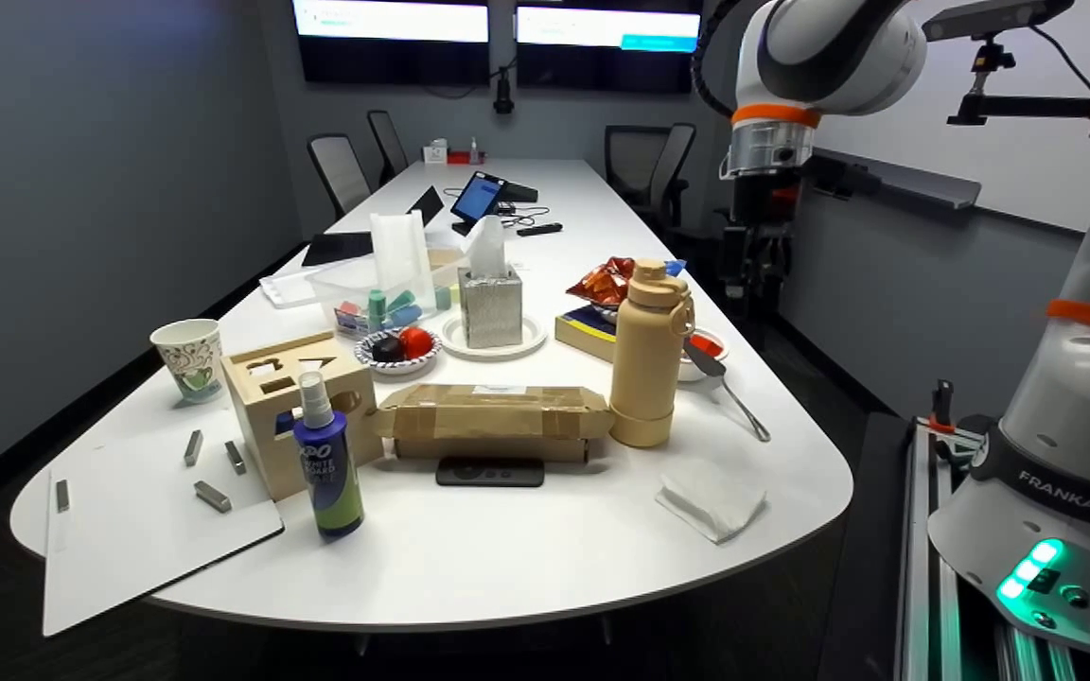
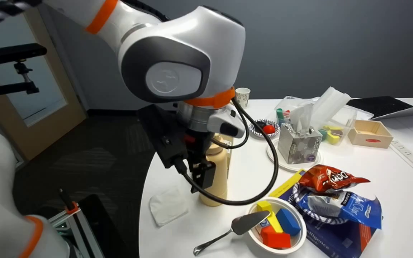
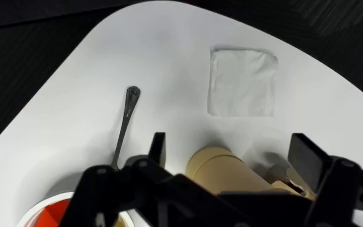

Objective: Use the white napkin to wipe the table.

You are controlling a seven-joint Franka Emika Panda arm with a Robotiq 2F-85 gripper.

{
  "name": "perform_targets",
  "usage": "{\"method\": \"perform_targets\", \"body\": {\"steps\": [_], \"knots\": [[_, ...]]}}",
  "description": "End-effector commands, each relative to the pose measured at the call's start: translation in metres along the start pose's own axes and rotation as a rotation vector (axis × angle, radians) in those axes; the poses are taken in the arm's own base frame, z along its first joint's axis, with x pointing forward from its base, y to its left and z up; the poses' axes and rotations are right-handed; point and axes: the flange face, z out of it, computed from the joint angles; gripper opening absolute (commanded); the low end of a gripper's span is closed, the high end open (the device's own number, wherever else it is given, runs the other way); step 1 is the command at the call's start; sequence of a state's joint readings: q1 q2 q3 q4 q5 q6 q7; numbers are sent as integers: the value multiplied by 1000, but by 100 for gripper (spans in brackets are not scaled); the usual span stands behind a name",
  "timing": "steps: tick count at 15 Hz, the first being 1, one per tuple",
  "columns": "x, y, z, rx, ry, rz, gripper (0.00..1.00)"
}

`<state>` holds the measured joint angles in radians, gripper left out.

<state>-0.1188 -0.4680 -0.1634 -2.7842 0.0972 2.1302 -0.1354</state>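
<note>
In an exterior view, a smooth white table (image 1: 507,558) with a rounded end holds a thin, rumpled napkin (image 1: 713,497) and, visible only here, a spray bottle (image 1: 329,473). In an exterior view, colored blocks (image 2: 288,222) sit in a round bowl (image 2: 281,251); only here a door (image 2: 60,123) shows. In the wrist view, the pincer (image 3: 230,153) has its fingers spread wide; the squarish napkin lies beyond their tips, apart.
</note>
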Motion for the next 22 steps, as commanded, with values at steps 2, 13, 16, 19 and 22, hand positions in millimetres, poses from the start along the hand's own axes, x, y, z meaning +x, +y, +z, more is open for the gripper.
{"method": "perform_targets", "body": {"steps": [2, 13, 16, 19, 22], "knots": [[17, -29, 17, -8, 33, -23, 100], [28, -55, 62, -47, -35, -14, 100], [30, -55, 67, -38, -34, 8, 100], [35, -55, 72, -23, -20, 34, 100], [41, -57, 82, -33, 10, 61, 100]]}}
